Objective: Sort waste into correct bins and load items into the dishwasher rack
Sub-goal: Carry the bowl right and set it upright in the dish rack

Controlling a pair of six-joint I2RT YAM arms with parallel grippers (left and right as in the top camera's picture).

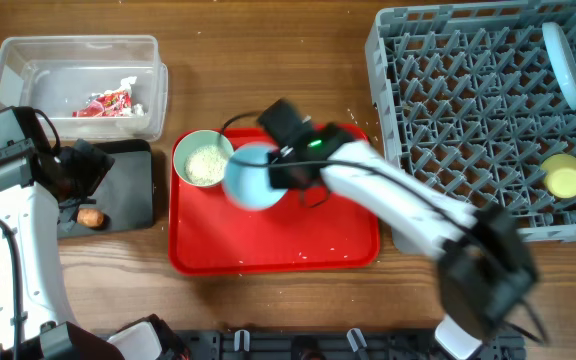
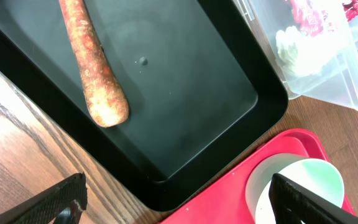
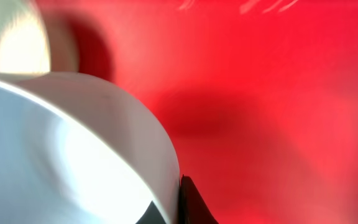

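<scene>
Dark-fingered, the right end effector [image 1: 271, 168] is clenched on the rim of the pale blue bowl [image 1: 251, 177], one finger visible against the outer wall in the right wrist view. The bowl hangs just above the red serving tray [image 1: 268, 240], beside the second bowl [image 1: 190, 142], which holds loose rice grains [image 1: 205, 165]. Judged from its glossy surface and thin wall, the held bowl is rigid, light and slippery. A rim pinch is the correct hold, with one finger inside and one outside, but the bowl can pivot in it, so firm closure is advised. The dishwasher rack [image 1: 468, 110] lies just to the right of the red tray and already carries the plate [image 1: 563, 65] and the yellow cup [image 1: 566, 176]. The left end effector [image 2: 185, 199] is released and empty, hovering over the black tray [image 2: 185, 93], where the carrot stick [image 2: 95, 68] lies. The clear tub [image 1: 78, 60] beyond it contains the red wrapper [image 1: 108, 102] and white scrap [image 2: 294, 50].
</scene>
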